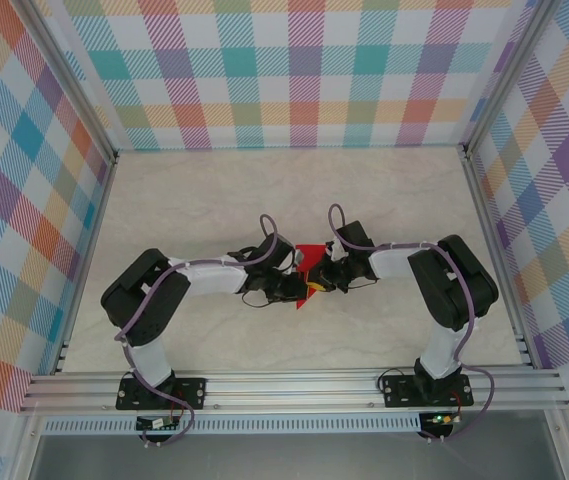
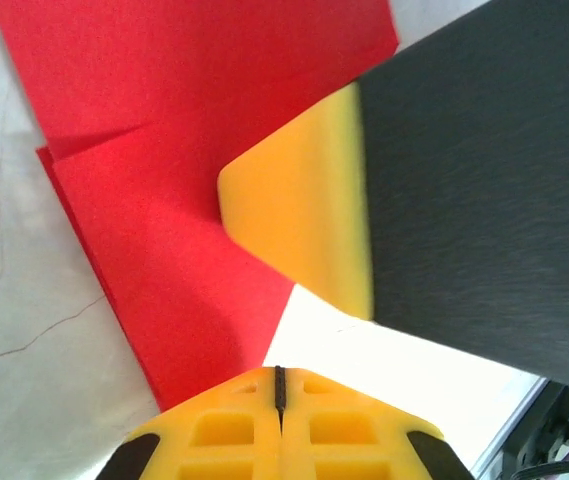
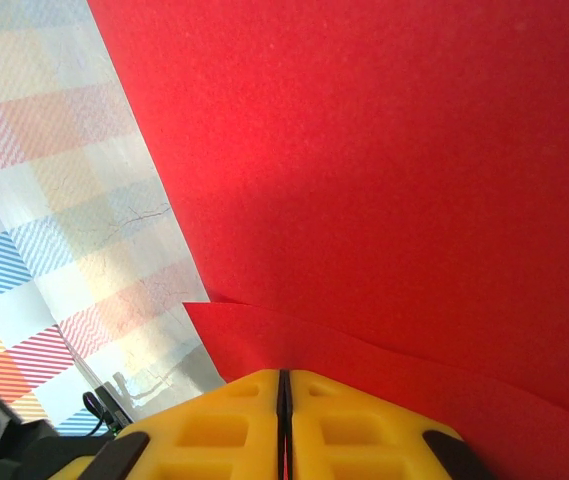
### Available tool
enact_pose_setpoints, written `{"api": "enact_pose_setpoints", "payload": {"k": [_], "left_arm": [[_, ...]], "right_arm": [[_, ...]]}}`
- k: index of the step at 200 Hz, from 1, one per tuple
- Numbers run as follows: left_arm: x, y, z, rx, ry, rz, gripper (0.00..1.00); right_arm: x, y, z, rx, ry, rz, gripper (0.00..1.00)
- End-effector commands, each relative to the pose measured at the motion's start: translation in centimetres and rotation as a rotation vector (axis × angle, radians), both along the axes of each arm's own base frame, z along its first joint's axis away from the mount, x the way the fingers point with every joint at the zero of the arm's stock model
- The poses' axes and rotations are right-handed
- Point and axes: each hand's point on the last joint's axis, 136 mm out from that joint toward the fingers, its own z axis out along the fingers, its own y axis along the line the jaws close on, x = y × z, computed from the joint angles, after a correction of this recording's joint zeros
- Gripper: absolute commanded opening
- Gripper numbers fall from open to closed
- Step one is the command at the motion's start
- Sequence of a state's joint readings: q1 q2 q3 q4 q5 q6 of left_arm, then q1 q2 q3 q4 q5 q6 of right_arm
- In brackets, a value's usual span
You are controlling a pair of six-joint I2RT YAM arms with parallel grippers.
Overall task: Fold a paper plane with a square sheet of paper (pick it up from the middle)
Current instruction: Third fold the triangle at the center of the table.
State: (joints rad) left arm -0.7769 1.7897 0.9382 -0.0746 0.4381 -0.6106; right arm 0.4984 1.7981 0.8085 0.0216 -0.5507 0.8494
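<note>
A thin, bright red sheet of paper (image 1: pixel 310 258), already showing layered folds, sits between the two arms over the middle of the pale marbled tabletop (image 1: pixel 264 190). It appears to lie on the tabletop rather than being held up off it.

The left hand (image 2: pixel 279 372) has its yellow fingers pressed together, and the paper's lower corner runs in at their tips. The right hand (image 3: pixel 284 375) is likewise pressed together, with red paper (image 3: pixel 414 200) spreading out directly ahead of its seam. Both therefore look to be pinching the paper. In the left wrist view, the right hand's yellow finger (image 2: pixel 299 225) lies flat on the red surface (image 2: pixel 164 250), just beyond the left hand's own tips.

From above, the two hands face each other almost tip to tip, the left hand (image 1: pixel 302 291) coming in from the left and the right hand (image 1: pixel 321 285) from the right. Most of the visible paper shows as a small wedge on the far side of that meeting point, away from the arm bases. Neither hand is nearer, since both are at the paper close together. Any next crease probably depends on the two hands moving in step. The direction of the paper's long axis cannot be told.
</note>
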Motion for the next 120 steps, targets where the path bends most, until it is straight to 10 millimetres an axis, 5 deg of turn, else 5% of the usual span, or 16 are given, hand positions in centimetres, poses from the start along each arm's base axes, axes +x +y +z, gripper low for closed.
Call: {"api": "enact_pose_setpoints", "payload": {"k": [1,57,120], "left_arm": [[-1.3,-0.1,-1.4,0.009,0.037,-0.043,0.03],[-2.4,2.9,-4.3,0.146,0.051,-0.026,0.01],[-2.2,2.2,-2.7,0.087,0.015,-0.037,0.02]], "right_arm": [[0.0,-0.7,-1.5,-0.070,0.018,-0.020,0.10],[0.4,-0.4,-0.2,-0.056,-0.010,-0.009,0.10],[0.0,0.7,4.3,0.049,-0.090,0.072,0.12]]}}
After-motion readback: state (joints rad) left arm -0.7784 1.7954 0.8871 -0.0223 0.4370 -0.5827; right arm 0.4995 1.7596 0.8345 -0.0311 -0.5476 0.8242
